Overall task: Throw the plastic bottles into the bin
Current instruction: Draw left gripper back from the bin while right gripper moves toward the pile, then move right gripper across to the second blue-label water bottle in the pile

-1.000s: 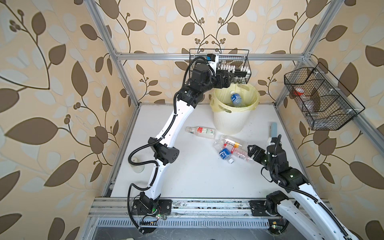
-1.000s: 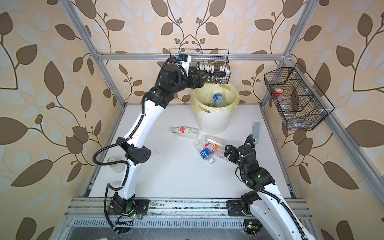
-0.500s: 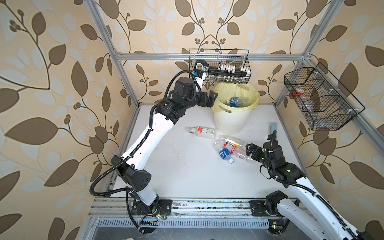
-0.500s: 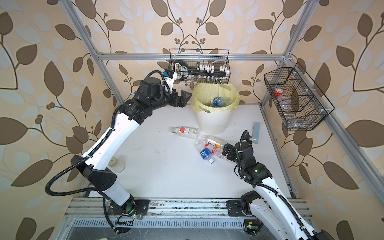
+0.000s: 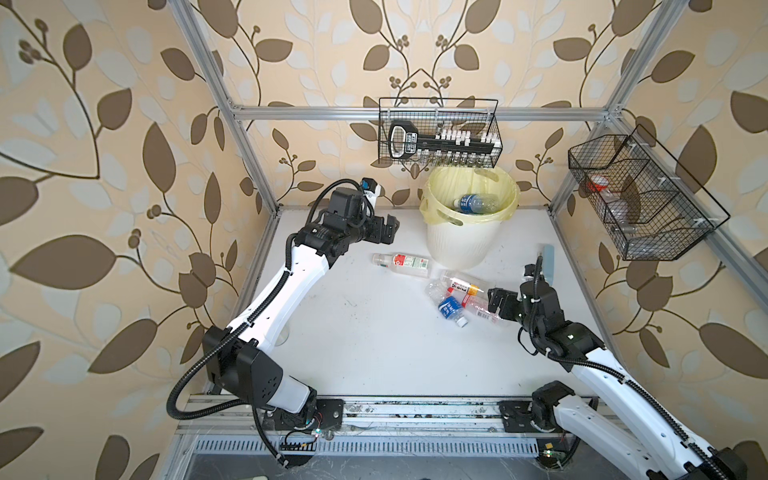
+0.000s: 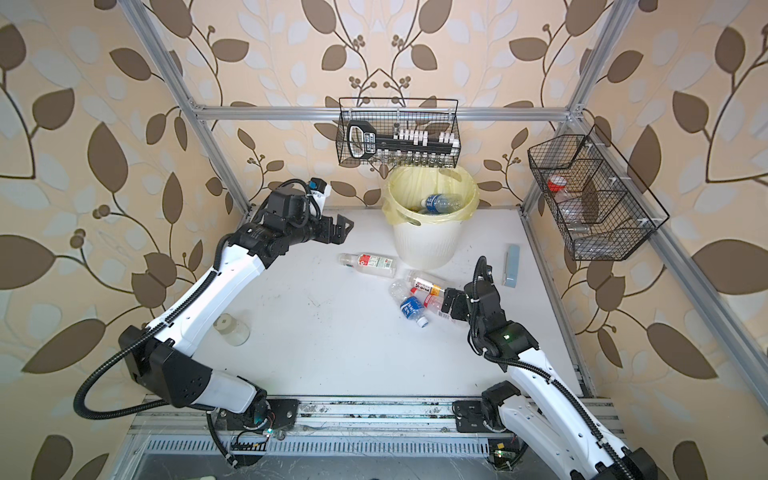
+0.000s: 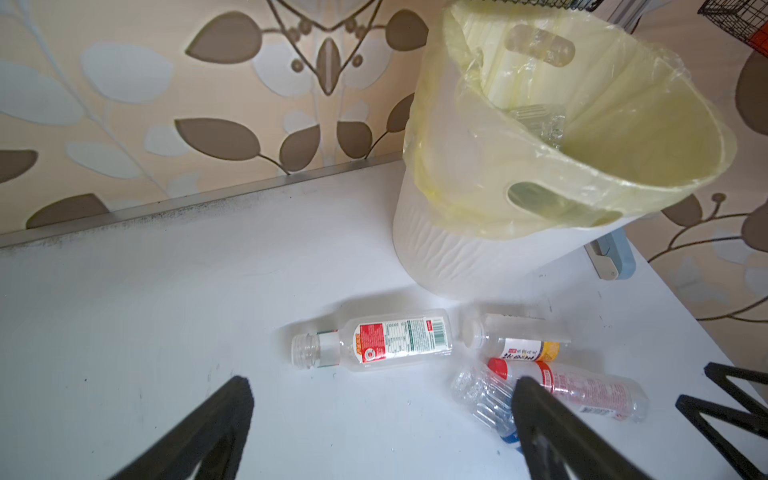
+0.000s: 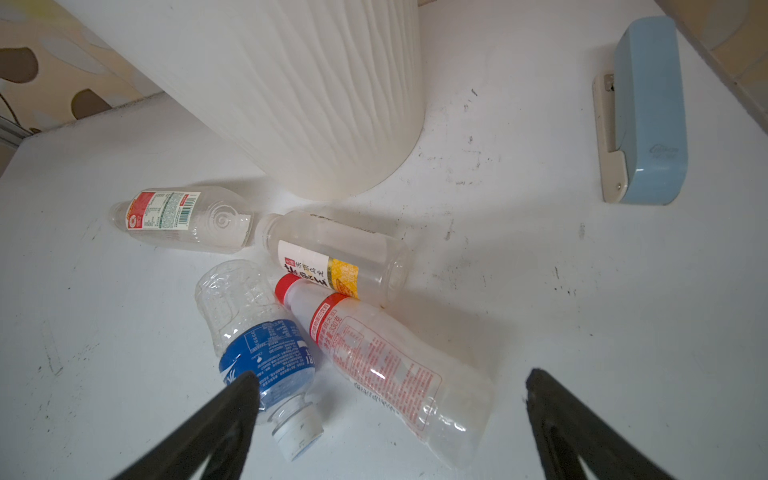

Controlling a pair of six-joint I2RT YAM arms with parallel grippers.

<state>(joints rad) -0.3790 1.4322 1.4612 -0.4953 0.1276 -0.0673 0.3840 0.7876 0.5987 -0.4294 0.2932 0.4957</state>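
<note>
Right claw (image 8: 392, 376) was spread wide and empty, low over the red-cap bottle (image 8: 374, 365), with a finger either side of its body in the wrist view. My read: the grab on that one came next.

Snag: one fingertip (image 8: 243, 392) sat over the blue-label bottle (image 8: 266, 353), which lay touching the red-cap one. I'd shift off it before dropping, or the finger lands on the label and both roll. Pinch mid-body, not the neck.

Materials: all thin clear plastic, round and slick, and they looked empty. The blue-label one was crumpled, so expect the walls to cave under squeeze; close gently.

The yellow-label bottle (image 8: 340, 257) lay just beside the red cap. The capless bottle (image 8: 178, 218) lay apart from the cluster, near the foot of the bin (image 5: 457, 245).

Left claw (image 5: 384, 228) was spread too, holding nothing, above the bench (image 5: 353, 353) beside the bin.

Bin: ribbed cream wall, loose yellow liner (image 7: 582, 137), one binned bottle (image 5: 476, 203) on top. Clear the rim before release.
</note>
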